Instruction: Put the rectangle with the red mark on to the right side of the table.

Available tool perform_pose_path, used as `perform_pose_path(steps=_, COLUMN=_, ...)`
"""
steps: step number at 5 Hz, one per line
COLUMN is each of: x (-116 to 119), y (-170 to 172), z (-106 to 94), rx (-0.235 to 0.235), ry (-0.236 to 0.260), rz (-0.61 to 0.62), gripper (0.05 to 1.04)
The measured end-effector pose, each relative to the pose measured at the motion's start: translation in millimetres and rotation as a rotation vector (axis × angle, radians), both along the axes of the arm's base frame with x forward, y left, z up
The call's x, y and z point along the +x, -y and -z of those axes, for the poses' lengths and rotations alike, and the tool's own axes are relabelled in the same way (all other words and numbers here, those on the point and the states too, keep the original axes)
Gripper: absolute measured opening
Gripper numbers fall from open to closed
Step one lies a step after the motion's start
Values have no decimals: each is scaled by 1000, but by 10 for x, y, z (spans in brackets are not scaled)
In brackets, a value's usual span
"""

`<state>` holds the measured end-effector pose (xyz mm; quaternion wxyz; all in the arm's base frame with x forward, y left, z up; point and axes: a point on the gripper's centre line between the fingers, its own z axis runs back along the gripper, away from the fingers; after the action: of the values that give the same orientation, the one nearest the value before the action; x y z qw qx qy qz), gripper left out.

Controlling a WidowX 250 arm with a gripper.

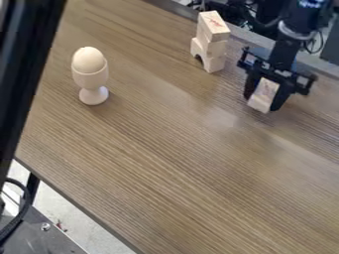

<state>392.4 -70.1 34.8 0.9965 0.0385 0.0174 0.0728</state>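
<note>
Near end: grey floor (99, 230) past the worktop's near edge, lower left. Dark metal plate (49, 240) with one round screw head there, one looped black cable (19, 218) beside it. Tall black post (25, 74) runs up the left edge of the view. Worktop (152, 154) is one brown wood-grain surface, grain slanting from upper left to lower right.

Task block: one pale wooden rectangular block with a faint red mark (263, 95), upper right part of the view, in the black two-finger gripper (265, 96). Fingers pinch it, one on each side. Long axis runs lengthwise between them, tilted: lower end points near and slightly left, upper end far and slightly right. Marked face toward the camera. Can't tell if its lower end touches the worktop.

One white egg cup (92, 82), upright at left, one cream egg-shaped piece (88, 60) in it.

Farther back: one upright stack of pale wooden blocks (210, 44), left of the gripper, apart from it. Arch-shaped block at the bottom, red-marked block on top. Red-marked blocks total two. Behind the far edge: dark equipment and black cables (316, 43).
</note>
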Motion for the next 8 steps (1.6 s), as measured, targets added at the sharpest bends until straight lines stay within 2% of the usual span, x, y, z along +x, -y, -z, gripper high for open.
perform_pose_path(steps=1, x=-18, y=16, z=88, rx=-36, ry=-28, rz=21, gripper=568)
perform_pose_path(steps=2, x=-4, y=-25, z=138, rx=-63, ry=-28, rz=47, gripper=567)
perform_pose_path(steps=3, x=-29, y=-61, z=140, rx=-53, ry=-18, rz=139, gripper=637)
perform_pose_path(steps=4, x=-68, y=-117, z=141, rx=-36, ry=-17, rz=181, gripper=926)
perform_pose_path(steps=5, x=-114, y=-143, z=120, rx=-35, ry=-28, rz=179, gripper=1004)
perform_pose_path(steps=6, x=-141, y=-142, z=59, rx=-50, ry=-23, rz=172, gripper=998)
perform_pose_path(steps=7, x=-170, y=-235, z=-391, rx=-74, ry=75, rz=137, gripper=998)
perform_pose_path(steps=8, x=-295, y=-379, z=-819, rx=-93, ry=139, rz=90, gripper=998)
